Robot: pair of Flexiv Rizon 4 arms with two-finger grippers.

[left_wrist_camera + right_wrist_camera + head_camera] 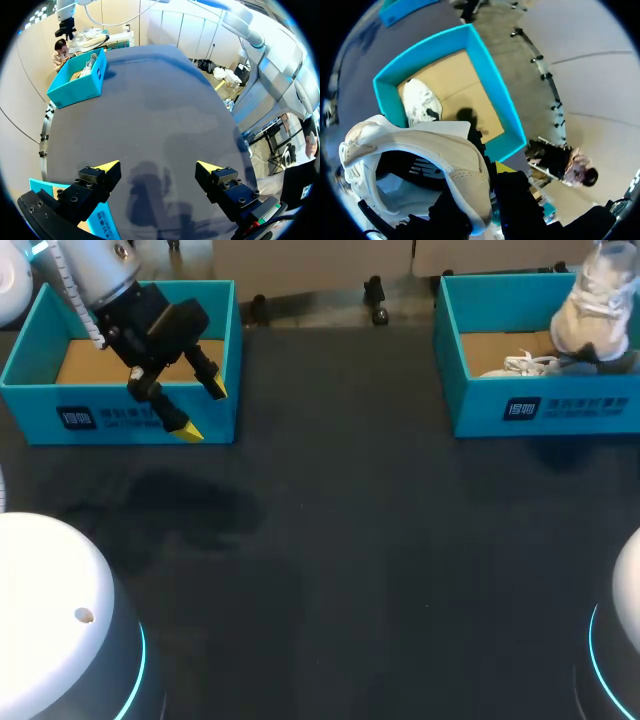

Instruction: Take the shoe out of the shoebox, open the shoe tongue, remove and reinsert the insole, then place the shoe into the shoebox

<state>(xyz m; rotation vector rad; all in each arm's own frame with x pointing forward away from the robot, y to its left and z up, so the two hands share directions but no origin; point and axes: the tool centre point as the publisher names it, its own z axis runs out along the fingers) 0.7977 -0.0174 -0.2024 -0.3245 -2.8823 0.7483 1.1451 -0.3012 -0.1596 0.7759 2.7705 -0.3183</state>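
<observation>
A white shoe [598, 302] hangs above the right teal shoebox [540, 405] at the table's far right. In the right wrist view my right gripper [492, 172] is shut on the collar of this shoe [415, 150], with one yellow fingertip [503, 167] showing outside the wall. Below it lies a second white shoe [421, 102] on the cardboard floor of the box [495, 100]. My left gripper [200, 410] stands open over the front wall of the left shoebox [40, 400], with nothing between its fingers [107, 166].
The left shoebox shows only its bare cardboard floor. The dark tabletop [350, 540] stretches between the two boxes. White robot bases [50, 620] stand at the near corners.
</observation>
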